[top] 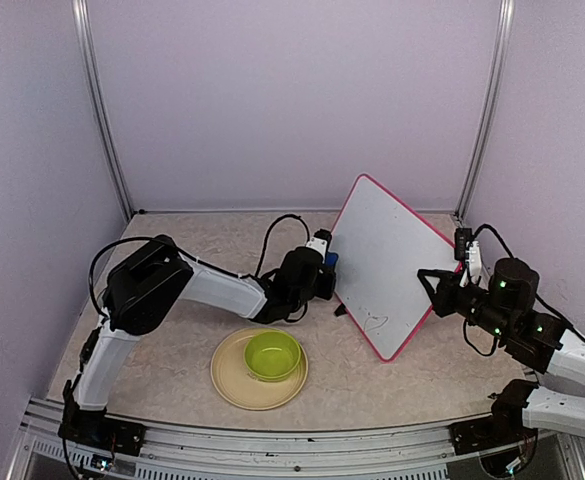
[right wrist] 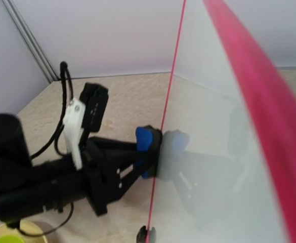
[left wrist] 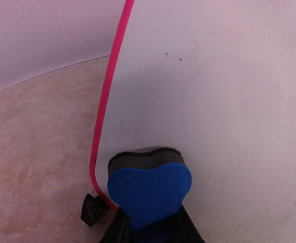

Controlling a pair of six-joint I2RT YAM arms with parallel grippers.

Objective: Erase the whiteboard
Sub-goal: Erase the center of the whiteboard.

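The whiteboard (top: 392,262), white with a pink-red frame, stands tilted at centre right, with a small dark scribble (top: 376,322) near its lower corner. My left gripper (top: 322,275) is shut on a blue eraser (top: 331,262). In the left wrist view the eraser (left wrist: 149,190) presses its dark felt against the whiteboard (left wrist: 213,101) near the pink edge, and the gripper (left wrist: 153,230) shows only at the bottom. My right gripper (top: 434,290) clamps the board's right edge. In the right wrist view the pink frame (right wrist: 254,101) runs close by, but that gripper's own fingers are hidden.
A tan plate (top: 230,385) holding a green bowl (top: 273,355) sits in front of the left arm, near the table's front edge. One black foot (left wrist: 91,210) of the board rests on the beige tabletop. Walls enclose the back and both sides.
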